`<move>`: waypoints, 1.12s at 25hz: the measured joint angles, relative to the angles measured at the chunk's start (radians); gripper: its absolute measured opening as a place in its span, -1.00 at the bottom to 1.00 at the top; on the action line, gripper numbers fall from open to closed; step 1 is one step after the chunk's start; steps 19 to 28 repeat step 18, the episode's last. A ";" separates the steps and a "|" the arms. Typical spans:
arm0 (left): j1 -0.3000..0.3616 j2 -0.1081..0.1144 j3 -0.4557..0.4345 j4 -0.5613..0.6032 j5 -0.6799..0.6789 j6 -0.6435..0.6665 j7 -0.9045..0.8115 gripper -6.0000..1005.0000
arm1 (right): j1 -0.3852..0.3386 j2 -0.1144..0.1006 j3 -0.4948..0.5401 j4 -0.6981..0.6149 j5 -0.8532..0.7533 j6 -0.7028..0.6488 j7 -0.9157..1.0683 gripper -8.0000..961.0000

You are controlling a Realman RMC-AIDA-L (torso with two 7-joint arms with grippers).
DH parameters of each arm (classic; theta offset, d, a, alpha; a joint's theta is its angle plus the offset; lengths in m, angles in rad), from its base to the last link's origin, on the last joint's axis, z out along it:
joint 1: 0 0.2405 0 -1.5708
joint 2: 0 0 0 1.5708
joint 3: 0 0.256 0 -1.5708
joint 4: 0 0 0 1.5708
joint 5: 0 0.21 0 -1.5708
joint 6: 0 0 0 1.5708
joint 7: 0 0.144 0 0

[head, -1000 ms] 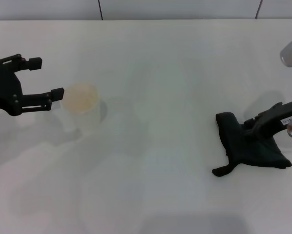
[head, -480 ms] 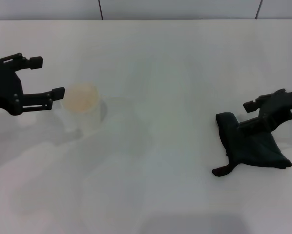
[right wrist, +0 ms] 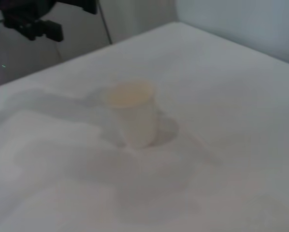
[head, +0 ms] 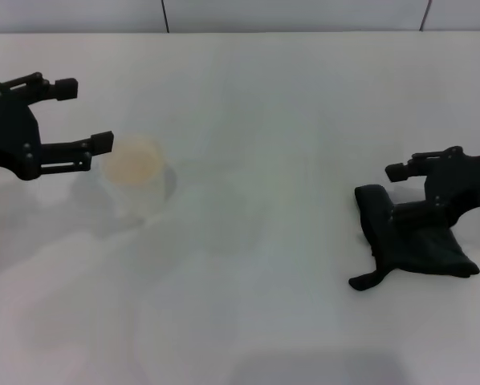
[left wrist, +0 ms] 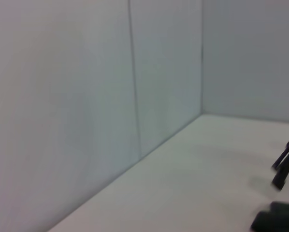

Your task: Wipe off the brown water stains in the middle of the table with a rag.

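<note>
The right gripper (head: 399, 192) hangs with its fingers apart over the rag (head: 408, 241), a black crumpled cloth lying on the white table (head: 264, 120) well right of the cup (head: 134, 178). The left gripper (head: 86, 116), fingers spread wide, sits just left of that translucent cup, whose inside looks pale orange.

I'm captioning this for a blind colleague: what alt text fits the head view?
A white table seen from above: the right claw, open, sits at a crumpled black rag on the right. On the left, the open left claw hovers beside an upright translucent plastic cup with a pale orange inside. No stain shows.
</note>
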 joint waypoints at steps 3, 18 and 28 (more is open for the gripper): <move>0.001 0.004 0.000 -0.003 -0.040 0.039 0.002 0.77 | -0.001 -0.001 0.001 0.029 0.029 -0.001 -0.056 0.76; 0.014 0.012 0.001 -0.007 -0.016 0.186 -0.025 0.77 | 0.009 0.000 -0.003 0.020 0.050 -0.060 -0.116 0.76; 0.014 0.012 0.001 -0.007 -0.016 0.186 -0.025 0.77 | 0.009 0.000 -0.003 0.020 0.050 -0.060 -0.116 0.76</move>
